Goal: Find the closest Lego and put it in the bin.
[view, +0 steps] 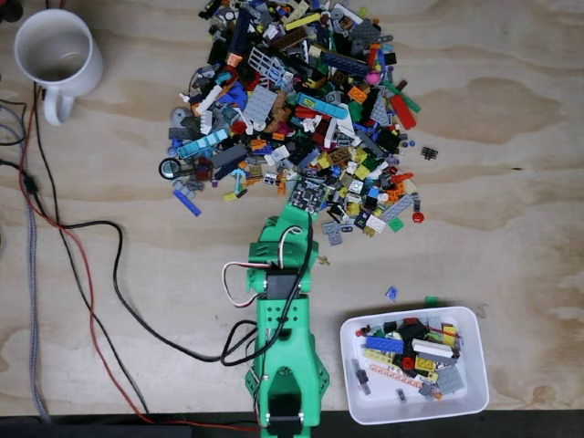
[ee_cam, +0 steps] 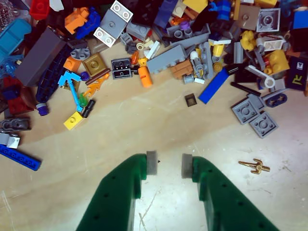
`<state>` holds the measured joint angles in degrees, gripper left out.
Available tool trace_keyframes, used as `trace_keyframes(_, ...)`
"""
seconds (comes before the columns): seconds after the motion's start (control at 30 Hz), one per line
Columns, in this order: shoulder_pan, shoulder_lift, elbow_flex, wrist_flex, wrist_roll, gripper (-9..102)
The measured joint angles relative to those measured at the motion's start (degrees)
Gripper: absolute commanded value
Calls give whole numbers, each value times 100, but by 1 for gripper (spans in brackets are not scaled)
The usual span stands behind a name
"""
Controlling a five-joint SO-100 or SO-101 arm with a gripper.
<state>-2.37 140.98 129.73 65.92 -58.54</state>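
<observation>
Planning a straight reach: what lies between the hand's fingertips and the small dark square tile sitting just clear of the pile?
Bare plywood table in the wrist view. The green hand is mostly shut, and nothing sits between it and the small dark square tile.

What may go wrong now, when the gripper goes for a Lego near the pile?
1. The mostly shut gripper holds nothing, and the pile's edge is crowded. Closing there may catch several pieces or push them away.
2. The nearest loose pieces, a small dark tile and a gold piece, lie flat and may slip from the pads.
3. The bin is only partly full, but a piece dropped near its rim may bounce out.
</observation>
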Motion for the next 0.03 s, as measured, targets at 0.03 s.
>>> trace_keyframes(0.03, 9, 0, 0, 0, 0, 10)
